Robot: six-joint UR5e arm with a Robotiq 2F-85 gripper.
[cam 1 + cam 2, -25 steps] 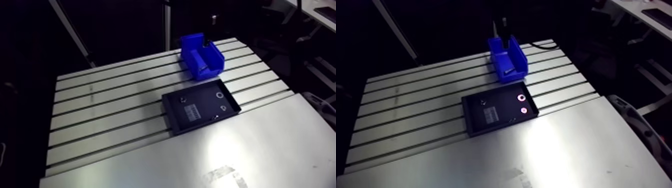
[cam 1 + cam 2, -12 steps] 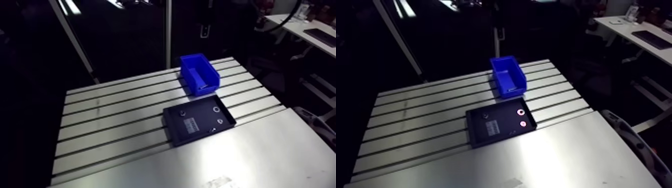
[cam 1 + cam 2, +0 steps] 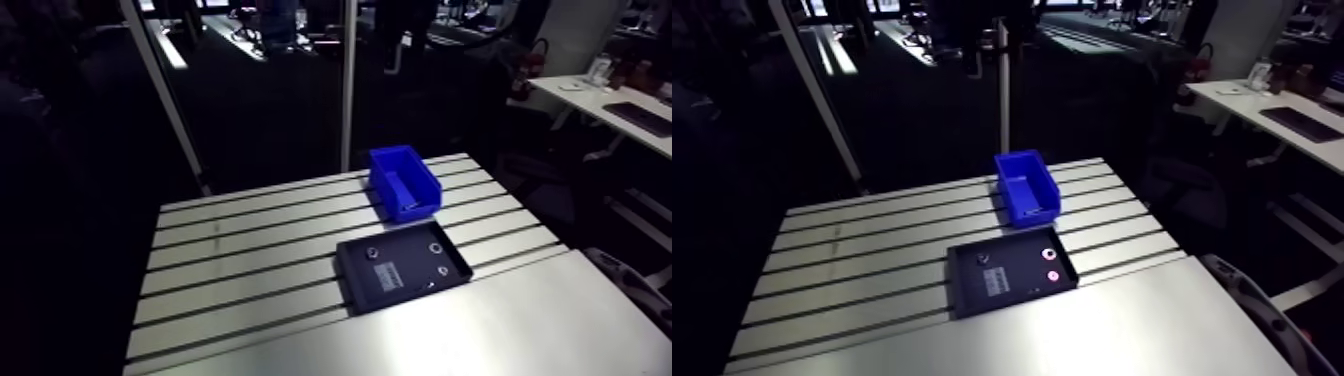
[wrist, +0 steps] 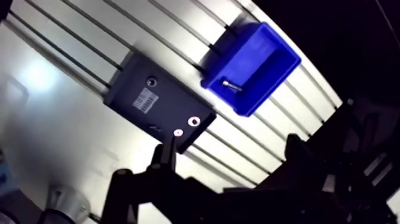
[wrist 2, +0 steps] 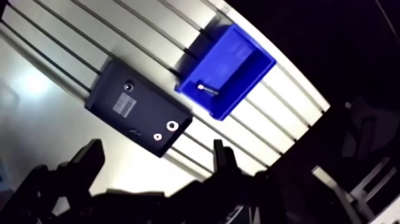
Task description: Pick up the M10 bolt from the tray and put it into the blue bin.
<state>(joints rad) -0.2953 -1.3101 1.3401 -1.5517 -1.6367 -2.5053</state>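
Observation:
Well below my gripper [image 5: 156, 152], the blue bin [image 5: 229, 68] stands on the slotted table [image 3: 250, 250]. A short silver bolt [image 5: 207, 89] lies on the bin's floor. The black tray [image 5: 140, 104] sits beside the bin, nearer the gripper. It holds two small rings [image 5: 172, 126], a round part [image 5: 128, 87], a white label and a thin screw. In the wrist view the gripper is open with nothing between its dark fingers [image 5: 89, 158], high over the table's smooth part. The arm view shows the bin [image 3: 403, 182] and the tray [image 3: 402, 265], and, dimly at the top, part of the gripper.
A smooth metal plate [image 3: 500, 330] adjoins the slotted table on the near side. An upright post [image 3: 349, 90] rises behind the bin, and a slanted bar [image 3: 165, 90] stands at the far left. The table's edges drop into the dark room.
Earlier the gripper stood at the blue bin in the arm view; now it is higher, dimly seen at the top of that view. The camera has risen and pulled back, so table, bin and tray look smaller.

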